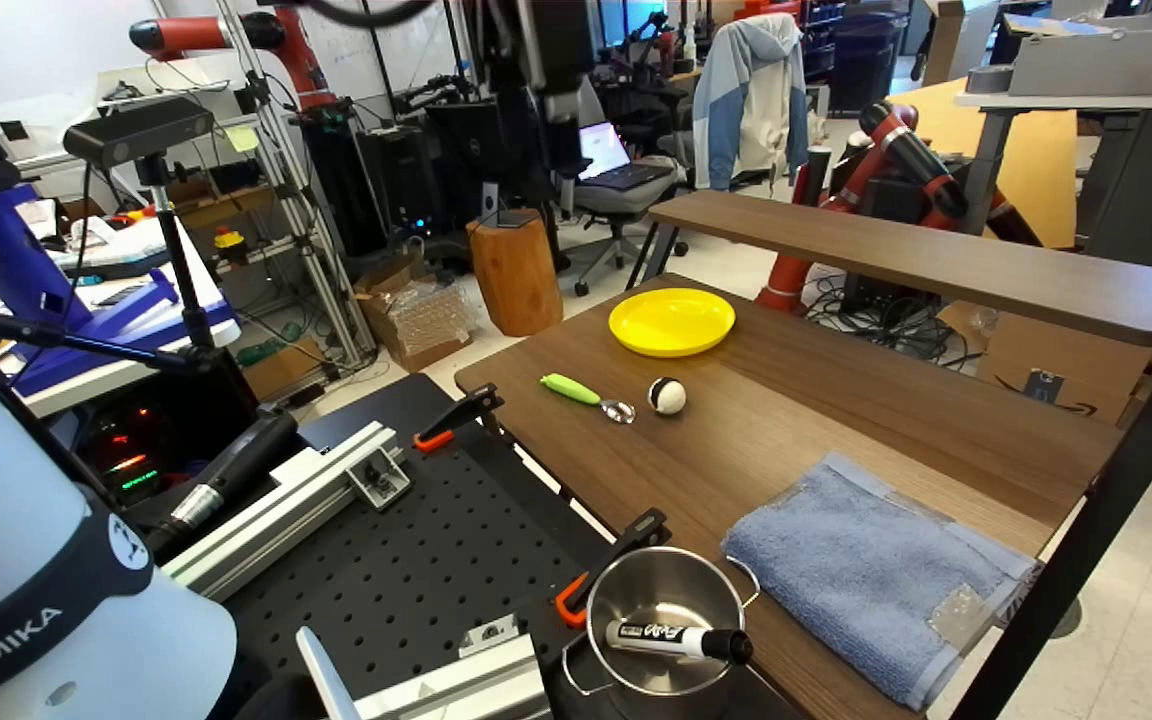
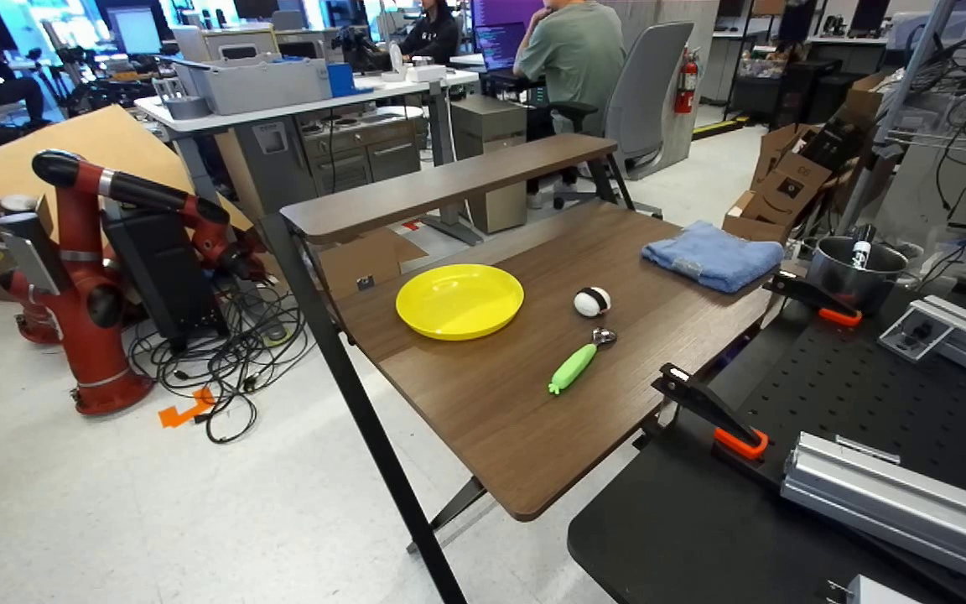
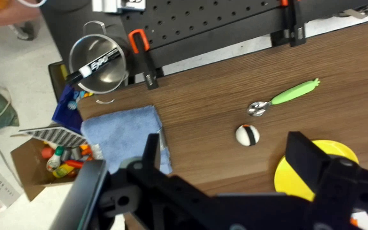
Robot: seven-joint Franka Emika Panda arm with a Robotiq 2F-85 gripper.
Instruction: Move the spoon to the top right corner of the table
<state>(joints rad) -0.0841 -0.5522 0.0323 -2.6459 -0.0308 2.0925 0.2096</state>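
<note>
The spoon [image 3: 284,96] lies on the bench [image 3: 200,105], well apart from the claw [image 3: 224,147], which hangs over the bench with its fingers spread wide, holding nothing. Seen from the wrist, the spoon is beyond the fingertips, toward the upper right: its silvery bowl falls within the span of the gap, while its lime-green handle runs on past the tip of the finger at that view's right. The ball [image 3: 247,135], white with a black band, lies just beside the bowl, not touching. In both exterior views spoon and ball lie apart from the yellow plate [image 2: 459,300], and the blue towel [image 2: 711,255] rests toward the bench's opposite end.
</note>
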